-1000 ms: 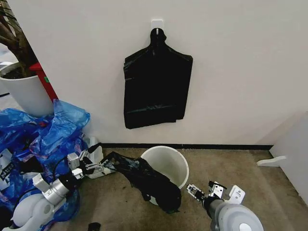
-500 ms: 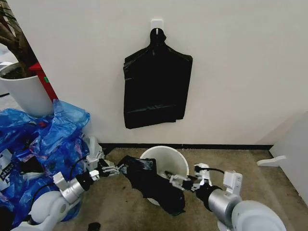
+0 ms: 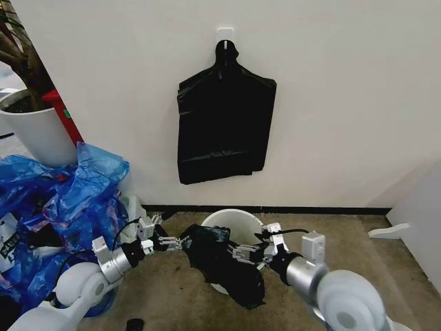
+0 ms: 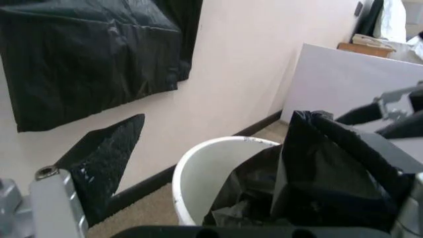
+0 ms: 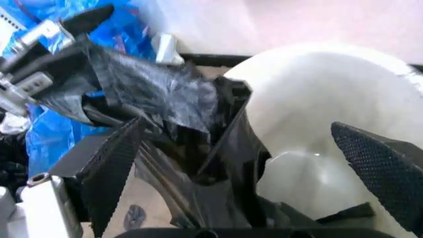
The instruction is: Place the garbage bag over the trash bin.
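Bin half-draped, both grippers at the bag.

You have the trash bin [image 3: 234, 227] standing on the carpet just below the flat black bundle [image 3: 224, 127] that hangs on the wall; its bare white inside shows on the wall side. The garbage bag [image 3: 224, 265] lies crumpled over the bin's near rim and spills down its front to the floor. Your left gripper [image 3: 176, 243], at the bin's left, is open at the bag's edge. Your right gripper [image 3: 242, 254], reaching in over the bin's right side, has its fingers spread wide at the bag's opening. Blue bags [image 3: 62, 200] are heaped left of the bin, a plant pot [image 3: 31, 134] behind them. No legible writing on any item.
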Controlling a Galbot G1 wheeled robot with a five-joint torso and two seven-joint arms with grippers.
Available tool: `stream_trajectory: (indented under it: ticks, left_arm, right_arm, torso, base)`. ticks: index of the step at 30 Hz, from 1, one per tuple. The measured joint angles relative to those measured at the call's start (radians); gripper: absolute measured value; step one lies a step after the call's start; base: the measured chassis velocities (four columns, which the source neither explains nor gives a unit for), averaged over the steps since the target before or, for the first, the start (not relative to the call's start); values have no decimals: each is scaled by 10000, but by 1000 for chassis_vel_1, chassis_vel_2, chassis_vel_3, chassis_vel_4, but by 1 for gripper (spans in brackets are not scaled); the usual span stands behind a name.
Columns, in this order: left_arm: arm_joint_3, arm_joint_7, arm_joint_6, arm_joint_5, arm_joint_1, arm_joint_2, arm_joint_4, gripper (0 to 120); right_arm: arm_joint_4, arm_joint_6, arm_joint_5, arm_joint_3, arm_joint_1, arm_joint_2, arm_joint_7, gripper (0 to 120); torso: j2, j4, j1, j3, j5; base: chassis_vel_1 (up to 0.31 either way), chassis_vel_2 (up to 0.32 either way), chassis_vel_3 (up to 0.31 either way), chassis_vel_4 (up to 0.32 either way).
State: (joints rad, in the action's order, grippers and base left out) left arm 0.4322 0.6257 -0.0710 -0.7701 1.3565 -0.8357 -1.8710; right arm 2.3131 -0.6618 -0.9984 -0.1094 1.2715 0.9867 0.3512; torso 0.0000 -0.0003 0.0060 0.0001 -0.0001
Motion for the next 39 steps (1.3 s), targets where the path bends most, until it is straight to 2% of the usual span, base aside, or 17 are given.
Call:
stream_trajectory:
  ticks: [7, 12, 15, 18, 22, 23, 24, 25, 28, 30, 35, 39]
  left_arm:
    - [34, -26, 79, -55, -49, -5, -123, 100]
    - [218, 49, 86, -197, 23, 64, -290, 100]
    - [323, 103, 81, -240, 69, 92, -314, 100]
    - [771, 283, 55, -388, 315, 136, -404, 100]
    - [1081, 399, 28, -461, 488, 143, -440, 100]
    - [1318, 491, 3, -502, 631, 146, -454, 100]
    - [1365, 508, -3, -510, 658, 146, -458, 100]
    - [1557, 572, -30, -552, 775, 147, -471, 100]
    - [1823, 654, -64, -616, 924, 148, -488, 100]
    - [2298, 797, -125, -717, 1193, 140, -507, 100]
    - [2737, 961, -189, -786, 1450, 29, -431, 100]
    - [2564, 1111, -196, -579, 1413, -318, -391, 100]
  right_arm:
    - [-1015, 267, 5, 763, -673, 343, 687, 99]
    - [-1635, 404, -275, 1032, -938, 467, 1195, 77]
    - [-1750, 437, -283, 1052, -951, 490, 1233, 71]
    - [-1963, 519, -164, 1069, -906, 501, 1271, 57]
    - [-2061, 549, -17, 1074, -890, 496, 1273, 50]
    - [-2129, 558, 94, 1073, -890, 487, 1266, 39]
    - [-2136, 559, 104, 1073, -889, 486, 1265, 39]
    - [-2194, 562, 170, 1068, -892, 472, 1258, 31]
    - [-2262, 562, 224, 1048, -905, 450, 1257, 26]
    - [-2340, 587, 273, 1011, -957, 411, 1258, 18]
    - [-1882, 631, 115, 1079, -1074, 370, 1407, 31]
    - [-412, 244, -852, 1226, -838, 72, 1869, 49]
  torso:
    - [0, 1, 0, 0, 1]
    - [0, 0, 0, 0, 1]
    - [0, -1, 0, 0, 0]
    - [0, -1, 0, -1, 0]
    - [0, -2, 0, -1, 1]
    - [0, -1, 0, -1, 1]
    - [0, -1, 0, -1, 1]
    - [0, 0, 0, -1, 0]
    - [0, 2, 0, -1, 0]
    - [0, 2, 0, 0, 2]
    - [0, 1, -1, -1, 2]
    - [1, 0, -1, -1, 2]
  base:
    - [0, 0, 0, 0]
    - [0, 0, 0, 0]
    - [0, 0, 0, 0]
    - [0, 0, 0, 0]
    - [0, 0, 0, 0]
    - [0, 0, 0, 0]
    - [0, 0, 0, 0]
    - [0, 0, 0, 0]
    - [0, 0, 0, 0]
    - [0, 0, 0, 0]
    - [0, 0, 0, 0]
    - [0, 0, 0, 0]
